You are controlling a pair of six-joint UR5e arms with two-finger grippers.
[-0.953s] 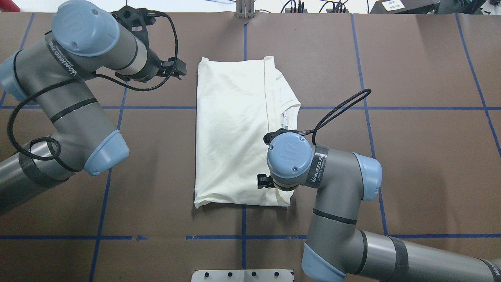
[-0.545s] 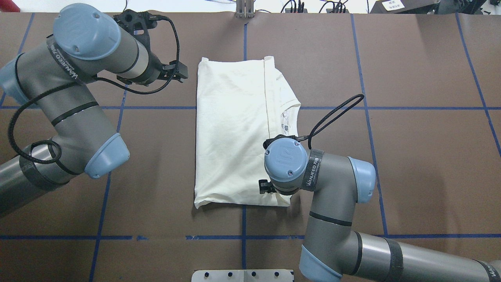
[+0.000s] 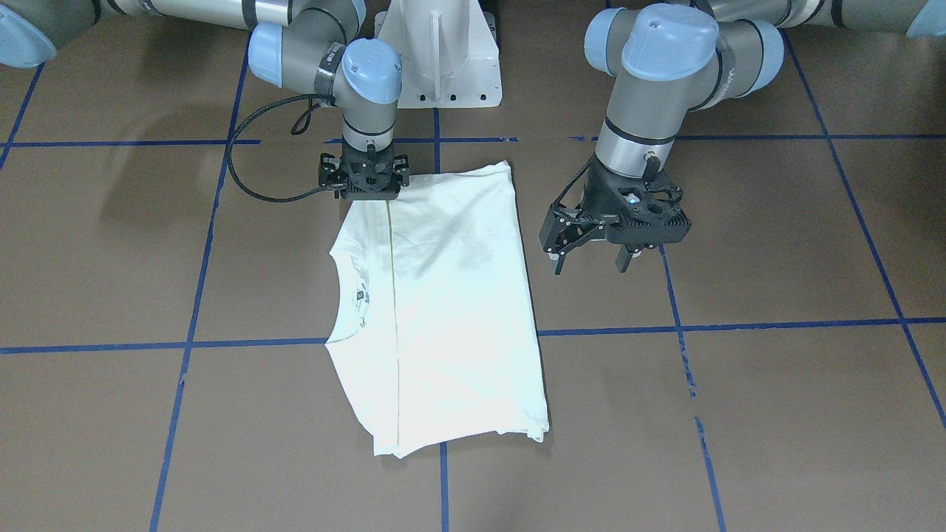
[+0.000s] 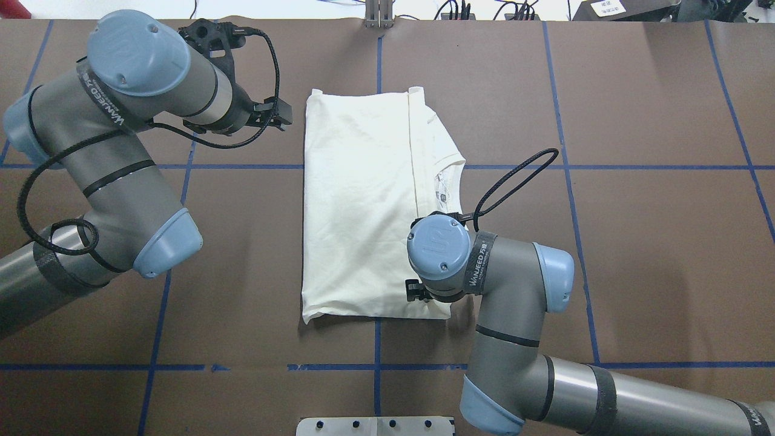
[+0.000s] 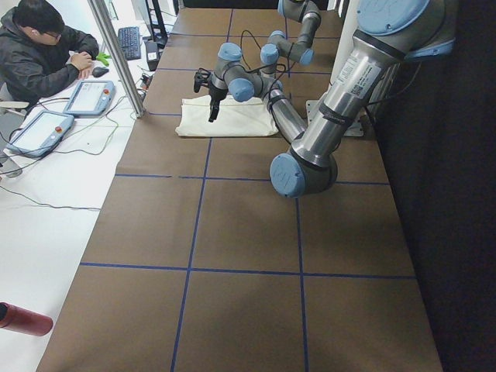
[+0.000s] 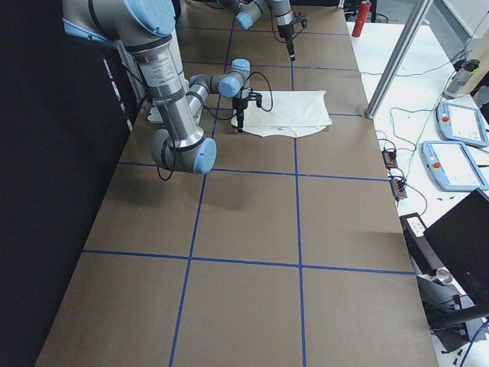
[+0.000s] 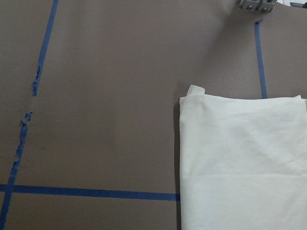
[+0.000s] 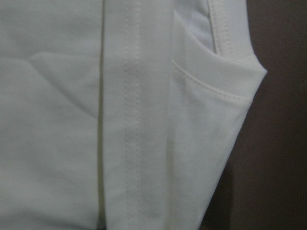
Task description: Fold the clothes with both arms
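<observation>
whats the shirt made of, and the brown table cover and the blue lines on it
T-shirt: soft matte cream knit, likely cotton jersey; it wrinkles gently and shows stitched hems. Table cover: flat matte brown sheet, probably paper. Blue lines: likely adhesive tape, since one has ragged, torn gaps.

**Left grey-and-silver jointed arm** (image 4: 115,175) and **right grey-and-silver jointed arm** (image 4: 514,315): tubular segments with black seam rings. The rounded light-blue joint caps (image 4: 138,53) carry an embossed logo and small screws. Black wrist bands (image 4: 480,266) bear white "WANJEED" lettering. Black braided cables (image 3: 229,159) run from both wrists. Black two-finger left gripper (image 3: 589,266); black two-finger right gripper (image 3: 363,193). White metal pedestal base (image 3: 437,52) with bolt holes.
</observation>
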